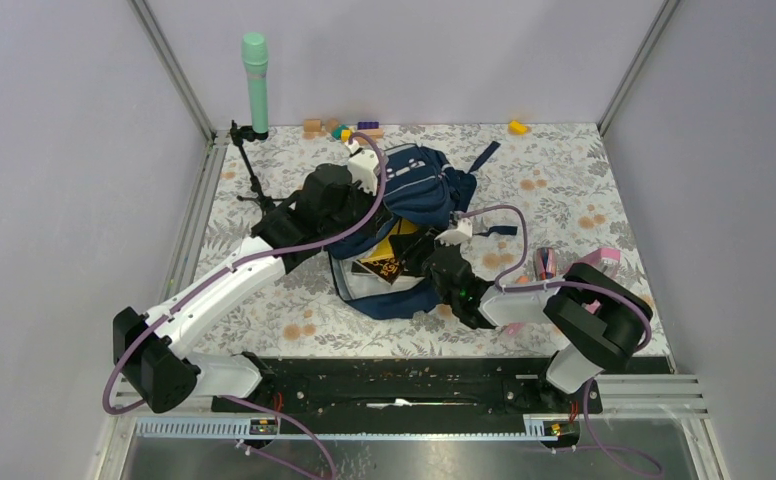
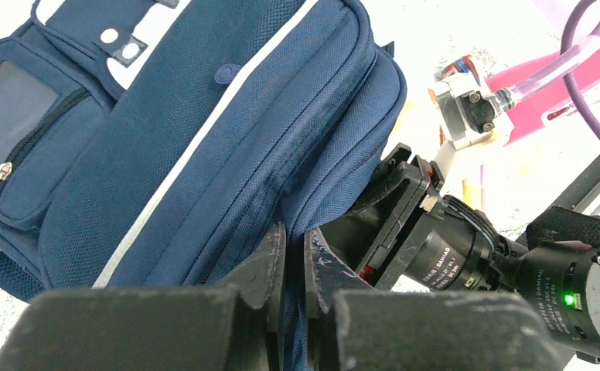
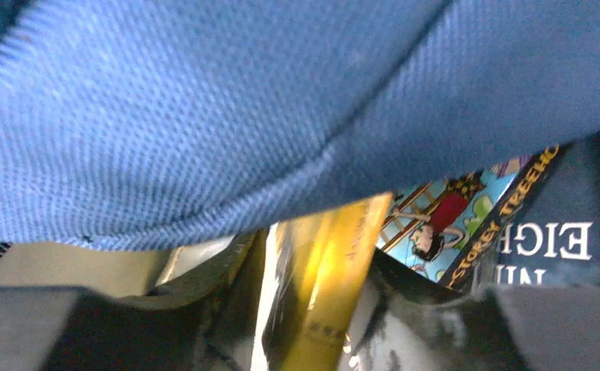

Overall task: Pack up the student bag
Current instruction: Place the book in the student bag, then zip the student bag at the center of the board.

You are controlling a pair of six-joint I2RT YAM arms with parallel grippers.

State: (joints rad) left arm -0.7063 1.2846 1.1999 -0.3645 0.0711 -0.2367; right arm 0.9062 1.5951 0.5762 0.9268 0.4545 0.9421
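Left jaws pinch student bag [image 1: 426,188], diagonal, mouth nearward; right jaws spread around book [image 3: 322,282].

Book cover [image 3: 546,229] reads "STOREY TREEHO", "EIGH"; motor [image 2: 444,259] "DAMIAO"

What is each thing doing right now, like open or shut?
student bag: open, lying on the table.
left gripper: shut on the bag's edge.
right gripper: at the bag's opening, jaws either side of the yellow book; grip unclear.
yellow book: tucked under the bag's flap.
green tube: standing upright at the back.
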